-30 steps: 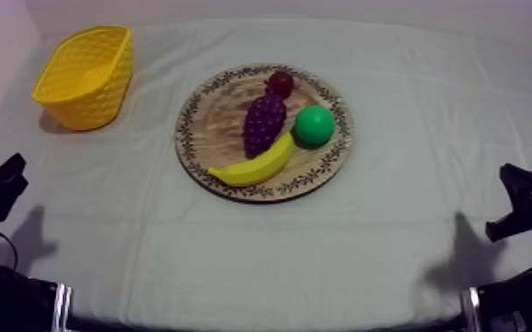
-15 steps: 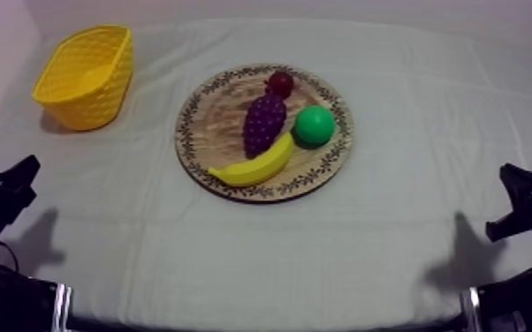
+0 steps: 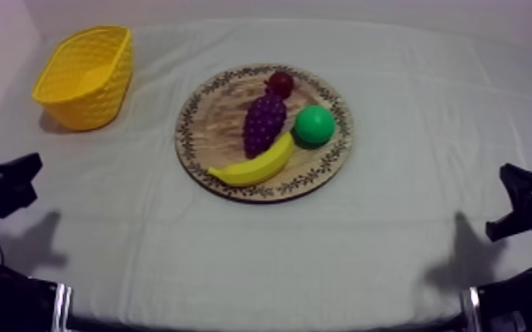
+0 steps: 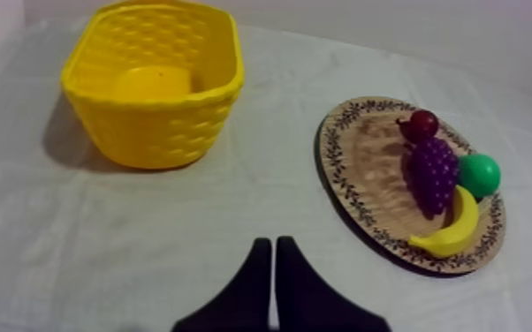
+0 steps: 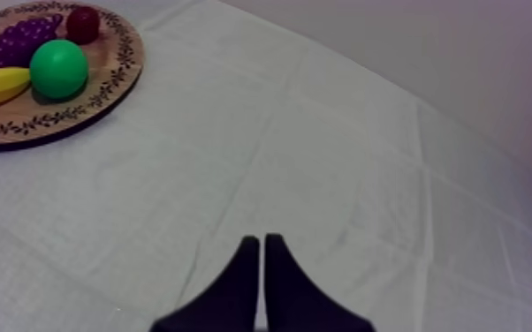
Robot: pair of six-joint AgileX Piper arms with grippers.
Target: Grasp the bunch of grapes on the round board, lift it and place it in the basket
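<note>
On board (image 4: 367, 168), grapes (image 4: 433, 172) well apart from left pincer (image 4: 274, 243).

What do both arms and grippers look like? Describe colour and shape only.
The left gripper has two matt black fingers, broad at the base and tapering to slim tips; the right gripper looks the same. In the top view the left arm and right arm are black, angular shapes, each with a pale band low down.
</note>
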